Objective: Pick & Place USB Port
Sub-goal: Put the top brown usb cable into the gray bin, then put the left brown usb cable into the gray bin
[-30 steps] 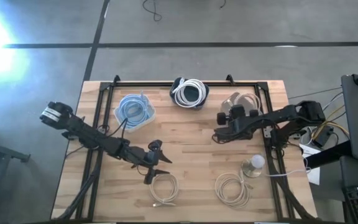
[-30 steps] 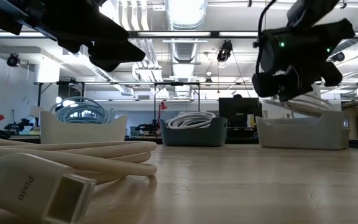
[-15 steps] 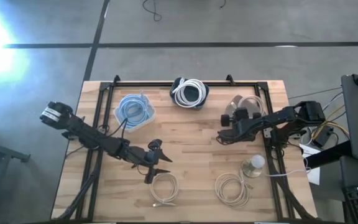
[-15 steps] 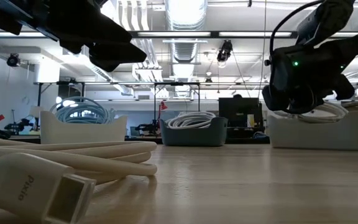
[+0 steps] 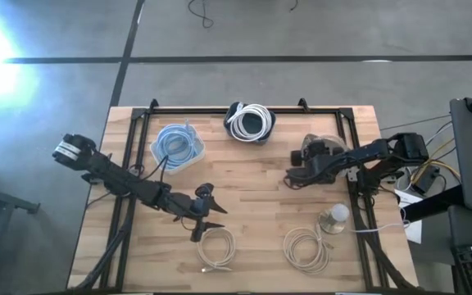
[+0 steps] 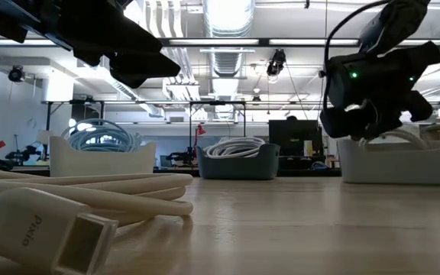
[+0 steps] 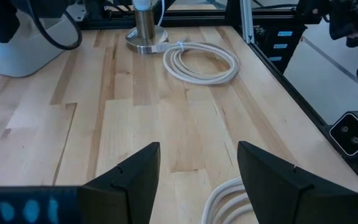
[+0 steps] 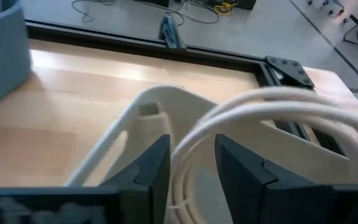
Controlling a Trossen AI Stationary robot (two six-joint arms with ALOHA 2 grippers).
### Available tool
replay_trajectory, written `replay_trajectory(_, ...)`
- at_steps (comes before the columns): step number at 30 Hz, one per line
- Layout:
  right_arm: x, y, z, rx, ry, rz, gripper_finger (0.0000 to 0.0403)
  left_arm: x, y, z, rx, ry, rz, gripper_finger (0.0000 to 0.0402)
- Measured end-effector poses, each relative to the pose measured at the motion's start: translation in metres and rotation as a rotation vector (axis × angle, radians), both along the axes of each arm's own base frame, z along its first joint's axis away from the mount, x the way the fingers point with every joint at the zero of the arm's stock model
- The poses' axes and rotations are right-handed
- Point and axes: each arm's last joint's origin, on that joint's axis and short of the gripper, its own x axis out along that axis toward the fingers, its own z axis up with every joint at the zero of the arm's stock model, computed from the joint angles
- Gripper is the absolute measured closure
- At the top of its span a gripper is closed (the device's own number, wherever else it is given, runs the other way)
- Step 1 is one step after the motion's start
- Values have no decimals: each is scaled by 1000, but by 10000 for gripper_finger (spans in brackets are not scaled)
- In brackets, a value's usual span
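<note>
Wooden table [image 5: 252, 176]: right gripper [image 8: 191, 165] jaws have just parted, apparently dropping white cable [image 8: 272, 115] into its bin [image 8: 160, 109]; left gripper [image 7: 197, 171] gapes, idle.

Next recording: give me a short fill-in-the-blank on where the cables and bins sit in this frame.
1. The blue cable lies coiled in the ___ bin.
2. The grey bin holds a ___ cable.
3. The right gripper hangs over the ___ bin.
4. ___ loose cable coils lie on the table's near edge.

Missing words: left; white; right; Two
</note>
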Motion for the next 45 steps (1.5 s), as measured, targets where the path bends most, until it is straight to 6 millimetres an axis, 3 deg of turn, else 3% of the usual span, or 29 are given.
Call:
replay_trajectory(6,17,0,16,9,31,62,251,0,0,0,-1,0,0,181)
replay_trajectory(12,45,5,45,117,87,208,231,0,0,0,-1,0,0,181)
replay_trajectory(20,79,36,82,247,54,510,225,0,0,0,-3,0,1,181)
replay_trajectory(27,89,68,101,254,-9,662,223,-2,-3,-5,-72,64,-18,181)
replay_trajectory(33,91,86,104,259,-79,709,223,-4,-9,-28,-87,222,-10,181)
replay_trajectory(45,100,103,79,313,-237,933,232,2,-15,-79,-35,395,66,182)
